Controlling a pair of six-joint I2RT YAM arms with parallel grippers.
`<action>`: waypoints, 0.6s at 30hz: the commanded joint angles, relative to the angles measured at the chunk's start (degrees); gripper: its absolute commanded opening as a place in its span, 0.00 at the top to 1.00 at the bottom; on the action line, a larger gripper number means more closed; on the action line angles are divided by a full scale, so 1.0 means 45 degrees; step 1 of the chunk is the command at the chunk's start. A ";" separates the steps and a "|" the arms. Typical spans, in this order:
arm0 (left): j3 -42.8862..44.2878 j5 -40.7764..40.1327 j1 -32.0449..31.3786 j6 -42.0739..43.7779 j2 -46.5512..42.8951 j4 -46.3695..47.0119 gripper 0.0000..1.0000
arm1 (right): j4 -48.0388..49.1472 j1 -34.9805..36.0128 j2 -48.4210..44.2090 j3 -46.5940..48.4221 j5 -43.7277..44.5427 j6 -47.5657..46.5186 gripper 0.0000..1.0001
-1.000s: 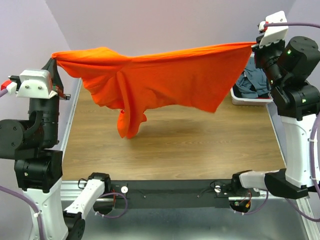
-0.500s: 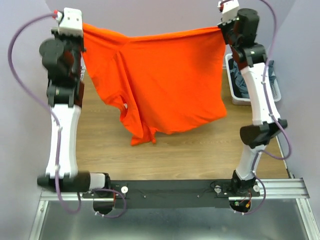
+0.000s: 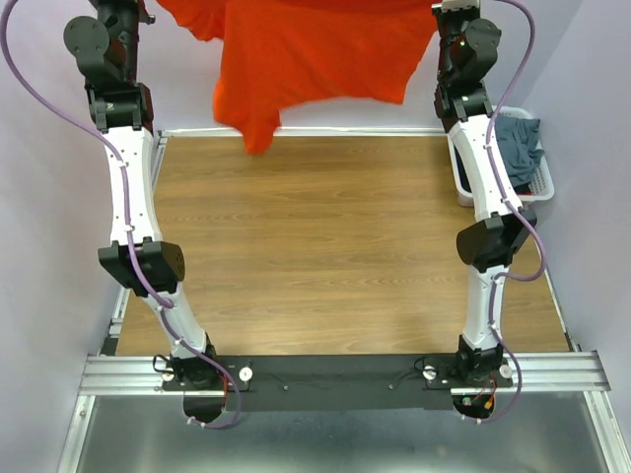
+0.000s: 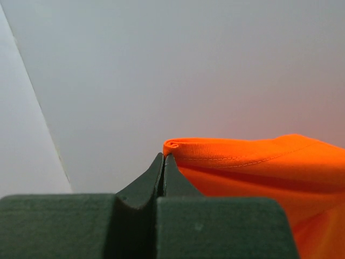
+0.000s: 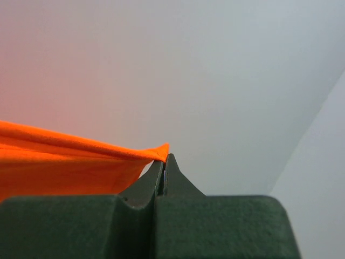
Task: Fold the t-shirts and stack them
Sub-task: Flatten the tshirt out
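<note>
As it hangs aloft, the orange t-shirt (image 3: 315,49) sags creased.

table (image 3: 335,246): brown wood-grain top, evenly lit, soft shadows only | behind table: plain pale lilac-grey back wall (image 3: 182,89) | left and right of table: matching side walls (image 3: 601,79), close in | near edge of table: silver aluminium rail (image 3: 118,370) | below rail: dull grey metal sheet (image 3: 335,443)
</note>
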 commanded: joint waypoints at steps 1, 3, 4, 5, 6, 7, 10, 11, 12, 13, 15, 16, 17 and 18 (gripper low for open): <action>-0.0943 0.0223 0.0316 0.0441 -0.0679 0.3269 1.00 | 0.3667 -0.0529 0.0054 -0.0925 -0.0320 -0.0317 0.99; -0.2365 0.0595 0.0316 0.1143 -0.0969 0.3366 1.00 | 0.3473 -0.0548 0.0309 -0.1334 -0.0749 -0.0161 0.99; -0.3105 0.0654 0.0354 0.1416 -0.1126 0.3502 1.00 | 0.3491 -0.0548 0.0310 -0.2148 -0.0848 -0.0141 0.99; -0.4834 0.0945 0.0355 0.1574 -0.1321 0.3716 1.00 | 0.3627 -0.0548 0.0329 -0.2717 -0.1003 -0.0025 0.99; -0.5702 0.1180 0.0394 0.2020 -0.1691 0.4067 1.00 | 0.3551 -0.0548 0.0329 -0.3612 -0.1546 0.0015 0.99; -0.6522 0.1472 0.0394 0.2295 -0.1868 0.4109 1.00 | 0.3337 -0.0529 0.0349 -0.4105 -0.1745 -0.0043 0.99; -0.9628 0.2077 0.0471 0.3231 -0.2473 0.4207 1.00 | 0.2382 -0.0548 0.0562 -0.4908 -0.2332 0.0230 0.99; -1.0332 0.2370 0.0453 0.3603 -0.2611 0.4207 1.00 | 0.2030 -0.0529 0.0564 -0.5664 -0.2468 0.0211 0.99; -1.1731 0.2567 0.0472 0.4051 -0.2902 0.4207 1.00 | 0.1891 -0.0529 0.0486 -0.6194 -0.2760 0.0191 0.99; -1.2345 0.2743 0.0549 0.4326 -0.3041 0.4149 1.00 | 0.1735 -0.0529 0.0350 -0.6663 -0.2975 0.0133 0.99; -1.3690 0.3114 0.0686 0.4640 -0.3275 0.3857 1.00 | 0.1247 -0.0529 -0.0254 -0.8258 -0.3541 -0.0101 0.99; -1.3989 0.3193 0.0842 0.4912 -0.3412 0.3701 1.00 | 0.1168 -0.0529 -0.0740 -0.8792 -0.3931 -0.0121 0.99; -1.4282 0.3406 0.0959 0.4993 -0.3413 0.3158 1.00 | 0.0974 -0.0548 -0.0977 -0.9764 -0.4031 -0.0160 1.00; -1.4265 0.3602 0.1057 0.5109 -0.3336 0.2746 1.00 | 0.0817 -0.0529 -0.1153 -1.0122 -0.4110 -0.0180 0.99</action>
